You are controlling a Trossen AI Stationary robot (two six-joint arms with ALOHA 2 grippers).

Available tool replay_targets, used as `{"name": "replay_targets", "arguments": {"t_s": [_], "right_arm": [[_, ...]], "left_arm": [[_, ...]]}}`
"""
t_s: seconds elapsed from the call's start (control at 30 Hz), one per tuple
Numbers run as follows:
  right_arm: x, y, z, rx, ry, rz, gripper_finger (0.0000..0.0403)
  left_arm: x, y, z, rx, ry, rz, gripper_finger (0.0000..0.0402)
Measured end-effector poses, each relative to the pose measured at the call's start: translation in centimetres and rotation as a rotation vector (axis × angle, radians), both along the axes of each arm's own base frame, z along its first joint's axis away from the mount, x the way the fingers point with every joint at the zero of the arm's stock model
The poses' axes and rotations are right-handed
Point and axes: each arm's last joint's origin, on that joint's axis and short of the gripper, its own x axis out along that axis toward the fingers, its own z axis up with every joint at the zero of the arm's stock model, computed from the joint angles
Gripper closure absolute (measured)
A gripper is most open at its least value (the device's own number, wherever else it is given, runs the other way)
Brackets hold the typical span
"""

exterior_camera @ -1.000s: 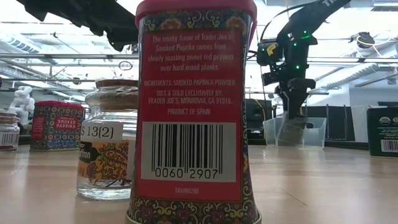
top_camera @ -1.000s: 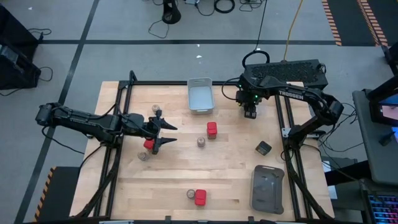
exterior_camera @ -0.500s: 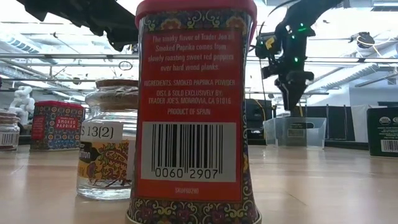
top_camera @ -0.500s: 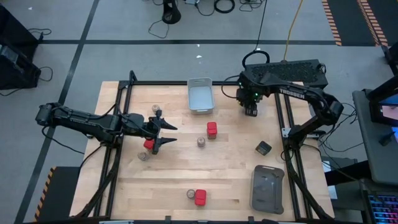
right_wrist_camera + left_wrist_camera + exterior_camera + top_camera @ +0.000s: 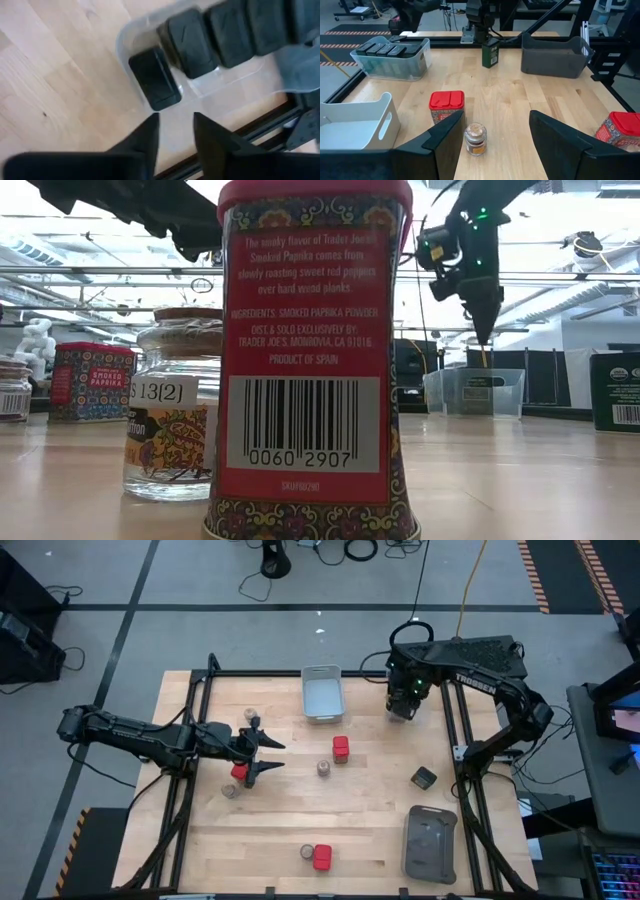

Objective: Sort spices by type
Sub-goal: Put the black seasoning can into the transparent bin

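Five dark tins (image 5: 200, 45) fill the clear bin (image 5: 125, 37) beneath the right end effector's (image 5: 175, 127) empty, slightly parted fingers, hidden from overhead.

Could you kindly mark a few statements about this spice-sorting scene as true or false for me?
1. The clear bin holds dark tins. True.
2. The right tool grips a red-capped container. False: nothing is between its fingers.
3. A dark tin stands alone on the table. True.
4. The light grey bin is full of jars. False: it looks empty.
5. The left tool is wide open by a red-capped container. True.
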Motion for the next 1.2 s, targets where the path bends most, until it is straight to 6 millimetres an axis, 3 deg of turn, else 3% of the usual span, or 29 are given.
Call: {"name": "replay_targets", "arguments": {"t_s": [0.17,0.53,1.2], "right_arm": [[-0.7,-0.1,-1.2,0.029,0.028,-0.055,0.0394],[-1.9,-0.5,-4.0,0.002,0.068,-0.177,0.0401],[-1.3,-0.8,-4.1,0.011,-0.018,-0.231,0.0403]], "left_arm": [[0.0,0.0,0.0,-0.007,0.000,0.002,0.0171],[0.0,0.0,0.0,-0.010,-0.004,0.003,0.0171],[0.0,0.0,0.0,-0.023,-0.004,0.007,0.0171]]}}
